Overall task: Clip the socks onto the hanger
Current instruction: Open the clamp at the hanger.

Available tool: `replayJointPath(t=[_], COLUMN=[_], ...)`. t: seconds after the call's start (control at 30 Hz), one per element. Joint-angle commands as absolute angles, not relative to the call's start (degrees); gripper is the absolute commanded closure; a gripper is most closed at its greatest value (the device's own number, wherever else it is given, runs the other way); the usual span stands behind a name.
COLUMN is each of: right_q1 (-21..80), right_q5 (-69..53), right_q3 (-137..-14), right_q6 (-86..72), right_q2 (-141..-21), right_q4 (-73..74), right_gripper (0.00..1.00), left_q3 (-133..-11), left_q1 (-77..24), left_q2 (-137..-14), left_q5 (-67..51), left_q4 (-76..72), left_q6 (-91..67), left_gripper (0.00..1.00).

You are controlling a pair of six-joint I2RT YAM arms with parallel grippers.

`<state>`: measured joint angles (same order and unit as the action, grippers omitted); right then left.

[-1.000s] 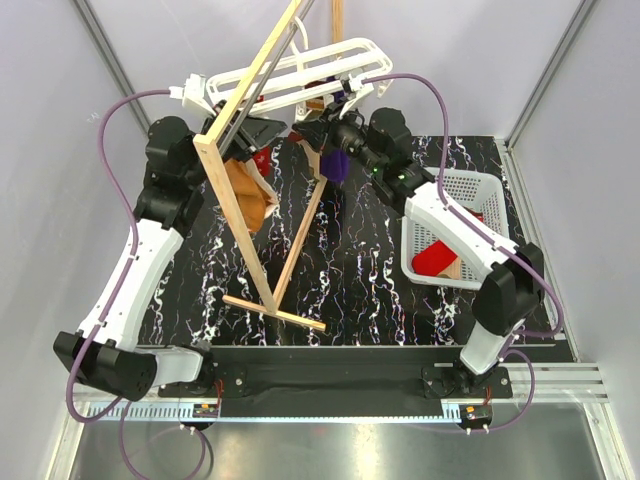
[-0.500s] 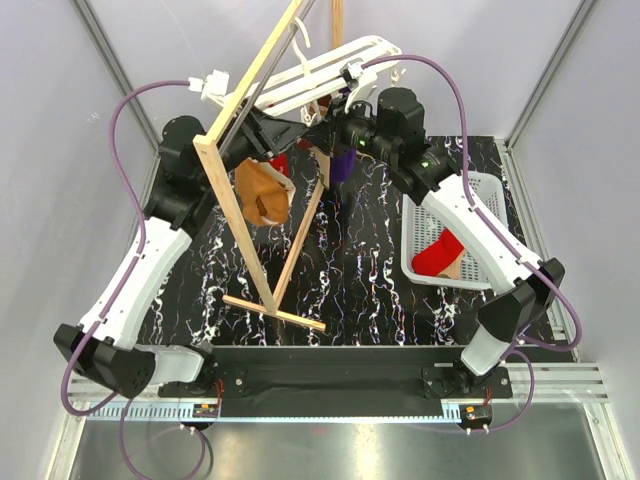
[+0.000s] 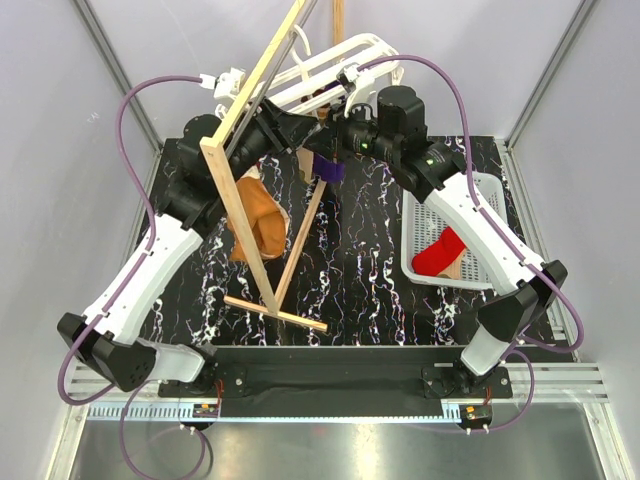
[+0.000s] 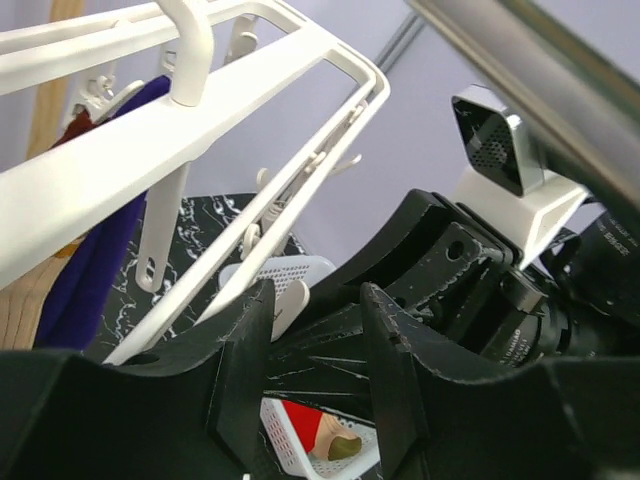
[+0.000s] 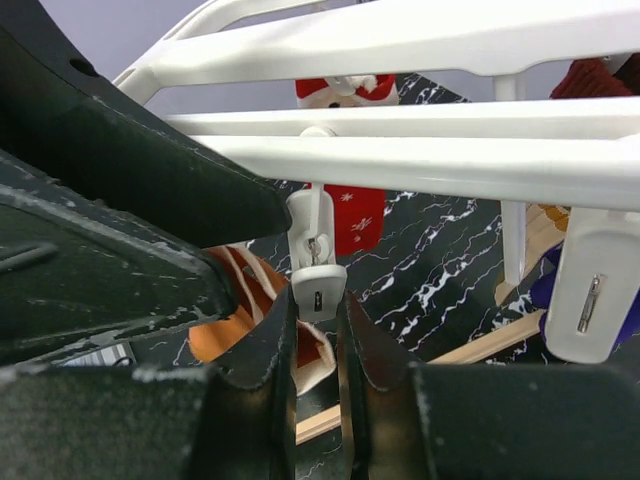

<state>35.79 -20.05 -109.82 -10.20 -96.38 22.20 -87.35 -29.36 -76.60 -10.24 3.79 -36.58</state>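
Observation:
The white hanger hangs at the back, with a dark blue sock and a red sock clipped to it. My right gripper is shut on the lower end of a white peg under the hanger's bars. My left gripper is just under the hanger, jaws apart with nothing between them. An orange-tan striped sock is below it, and also shows in the right wrist view. I cannot tell what holds it.
A tall wooden A-frame stand crosses in front of my left arm. A white perforated basket at the right holds a red sock and a tan one. Both grippers crowd together under the hanger.
My left gripper moved right and up toward the hanger. My right gripper shifted a little at about the same height. The orange-tan sock now sits lower than before.

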Motion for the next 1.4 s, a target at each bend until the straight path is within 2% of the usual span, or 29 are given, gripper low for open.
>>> replayJointPath(t=[0.0, 0.17, 0.6, 0.77, 1.07, 1.37], right_q1=[36.2, 36.3, 36.1, 36.2, 36.1, 36.1], right_q5=[-22.8, -23.8, -24.6, -24.3, -24.9, -25.9], right_q3=[-112.0, -111.7, -111.3, -110.8, -110.6, -110.0], right_q6=[-9.4, -9.6, -9.0, -9.1, -9.1, -10.1], right_q2=[-94.4, -94.3, -94.3, -94.3, -94.7, -94.8], right_q4=[24.6, 23.9, 23.6, 23.6, 23.4, 22.6], right_gripper=[1.00, 1.00, 1.00, 1.00, 1.00, 1.00], left_q3=[-88.9, -92.9, -89.6, -89.6, -84.8, -88.2], left_q1=[-30.5, -30.6, -30.9, -30.9, -30.9, -30.9], left_q2=[-75.8, -78.3, -75.6, -75.8, -72.5, -75.8], left_q5=[-1.2, -1.1, 3.2, 4.8, 7.8, 6.7], left_q4=[5.0, 9.4, 10.3, 11.6, 6.9, 10.0], left_q6=[-34.6, -34.0, -34.6, -34.9, -35.9, -37.2], left_gripper=[0.55, 0.53, 0.49, 0.44, 0.42, 0.42])
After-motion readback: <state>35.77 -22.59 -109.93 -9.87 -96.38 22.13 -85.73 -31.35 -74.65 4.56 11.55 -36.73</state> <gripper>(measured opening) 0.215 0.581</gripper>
